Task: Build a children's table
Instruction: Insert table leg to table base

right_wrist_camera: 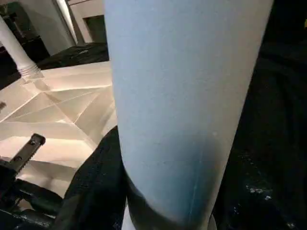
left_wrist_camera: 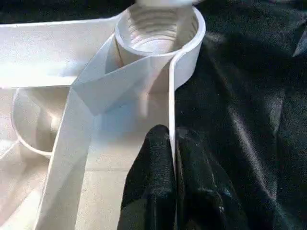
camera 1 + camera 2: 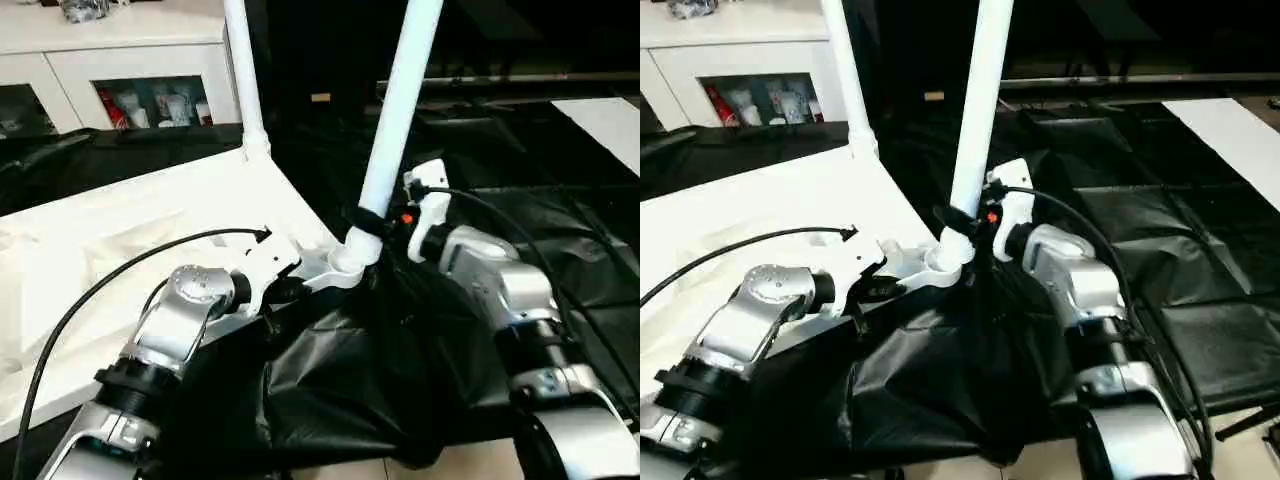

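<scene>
The white tabletop [image 3: 120, 240] lies underside up on the black-draped work table. One white leg [image 3: 245, 70] stands upright in its far corner. A second leg [image 3: 400, 110] is held with its lower end at the rim of the near right corner socket [image 3: 345, 265], tilted slightly to the right. My right gripper [image 3: 372, 222] is shut on this leg just above the socket, and the tube [image 1: 182, 96] looms close in the right wrist view. My left gripper [image 2: 173, 187] is shut on the tabletop's thin rim [image 2: 171, 139] a little short of the threaded socket [image 2: 158, 28], one black finger [image 2: 148, 191] on each side.
A white cabinet [image 3: 120, 60] with items behind glass stands at the back left. Loose black drape [image 3: 330, 390] bunches below the tabletop's near corner. A white panel [image 3: 610, 120] lies at the far right. A black cable [image 3: 100, 290] loops over my left forearm.
</scene>
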